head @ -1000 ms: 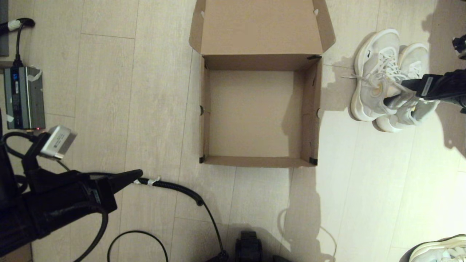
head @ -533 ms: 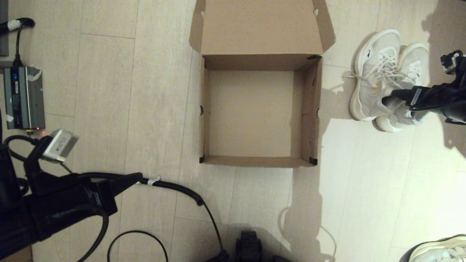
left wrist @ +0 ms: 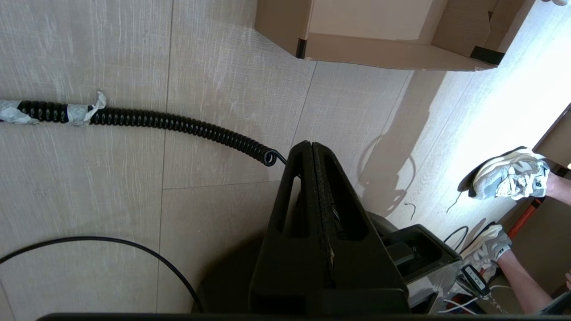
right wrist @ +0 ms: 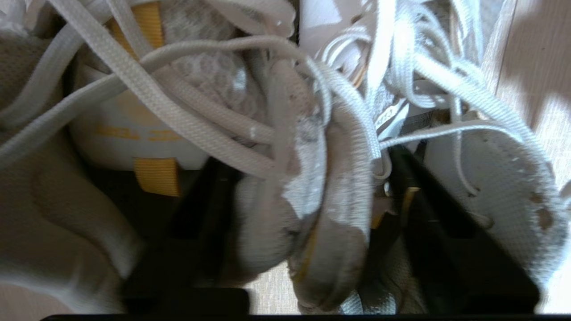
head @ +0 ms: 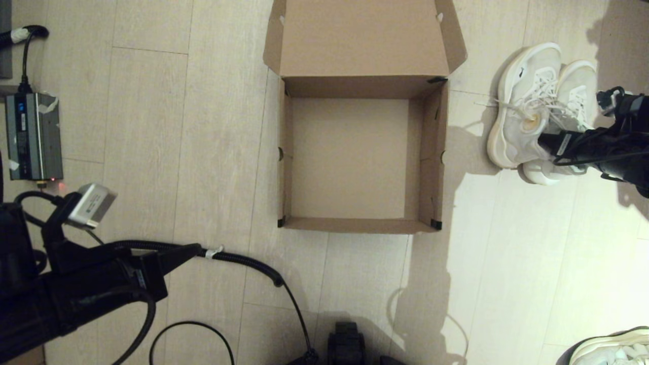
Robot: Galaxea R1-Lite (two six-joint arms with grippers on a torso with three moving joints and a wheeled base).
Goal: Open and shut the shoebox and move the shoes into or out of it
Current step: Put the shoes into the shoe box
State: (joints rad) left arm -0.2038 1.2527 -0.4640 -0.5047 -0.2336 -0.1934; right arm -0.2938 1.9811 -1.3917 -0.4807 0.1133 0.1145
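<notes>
The shoebox [head: 284, 152] lies open and empty in the middle of the floor, with its lid [head: 362, 38] folded back on the far side. The shoes [head: 522, 109] stand side by side on the floor to its right, toes pointing away. My right gripper [head: 545, 143] reaches in from the right at their heels. In the right wrist view its gripper [right wrist: 308, 162] has one black finger [right wrist: 209, 191] inside each shoe, and the two inner collars [right wrist: 330, 178] are squeezed together between them. My left gripper [head: 195, 248] hangs shut and empty at the near left.
A grey power unit [head: 33, 137] sits at the far left, and a coiled black cable [head: 243, 261] runs across the floor in front of the box. A sneaker [head: 613, 347] shows at the near right corner. A person's feet [left wrist: 508, 174] stand there.
The right arm has come down while its fingers stayed at the shoes' heels. The shoes have shifted slightly and settled on the floor. The left arm has drifted a little nearer.
</notes>
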